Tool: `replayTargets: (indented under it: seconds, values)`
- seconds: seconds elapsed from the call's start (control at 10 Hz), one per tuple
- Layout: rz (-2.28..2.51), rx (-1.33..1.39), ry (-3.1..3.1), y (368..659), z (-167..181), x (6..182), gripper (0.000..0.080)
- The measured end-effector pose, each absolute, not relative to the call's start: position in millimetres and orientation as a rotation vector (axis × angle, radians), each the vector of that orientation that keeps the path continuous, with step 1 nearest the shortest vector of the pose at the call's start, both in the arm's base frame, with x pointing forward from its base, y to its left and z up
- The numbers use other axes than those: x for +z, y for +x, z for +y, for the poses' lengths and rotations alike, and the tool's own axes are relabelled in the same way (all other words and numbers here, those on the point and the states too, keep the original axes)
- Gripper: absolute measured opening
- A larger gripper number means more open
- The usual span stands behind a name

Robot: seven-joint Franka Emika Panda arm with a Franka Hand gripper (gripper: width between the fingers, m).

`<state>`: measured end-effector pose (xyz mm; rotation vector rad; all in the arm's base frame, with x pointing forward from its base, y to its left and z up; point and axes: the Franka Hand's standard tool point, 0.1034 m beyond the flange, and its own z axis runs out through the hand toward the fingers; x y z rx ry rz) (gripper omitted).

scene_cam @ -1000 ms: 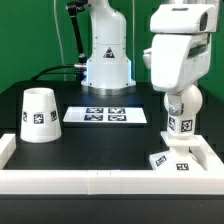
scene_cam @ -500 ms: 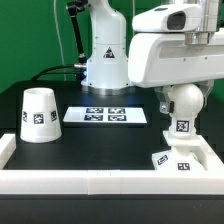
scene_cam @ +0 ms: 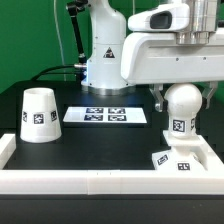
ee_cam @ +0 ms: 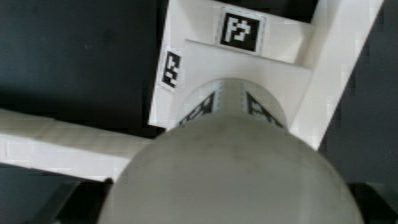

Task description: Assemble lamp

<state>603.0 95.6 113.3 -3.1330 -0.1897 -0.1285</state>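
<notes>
The bulb [scene_cam: 184,103], a white ball on a tagged stem, stands upright over the flat square base [scene_cam: 172,161] at the exterior view's front right. Its stem's lower end meets the base. My gripper [scene_cam: 185,98] is shut on the bulb's ball, with a dark finger on each side. In the wrist view the bulb [ee_cam: 231,165] fills the lower middle of the frame, with the tagged base [ee_cam: 267,60] beyond it. The tapered shade [scene_cam: 38,113] stands alone at the exterior view's left, mouth down.
The marker board [scene_cam: 105,116] lies flat at mid table. A low white wall [scene_cam: 90,182] runs along the front and sides, close to the base. The robot's white pedestal [scene_cam: 106,60] stands at the back.
The arm's big white wrist body has turned in place and now looms wide over the scene. The bulb stays in the gripper over the base.
</notes>
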Motion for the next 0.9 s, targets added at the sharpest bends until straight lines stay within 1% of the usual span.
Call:
replayTargets:
  seconds: [0.1,0.3,0.5,0.9]
  values:
    - [-0.107,-0.128,-3.135,603.1,94.8,113.3,0.0577]
    - [0.322,-0.113,-3.117,599.4,95.2,112.6,0.0577]
    - [0.651,-0.069,-3.06,595.3,97.8,111.4,0.0578]
    - [1.182,0.023,-2.875,593.0,102.1,111.0,0.0578]
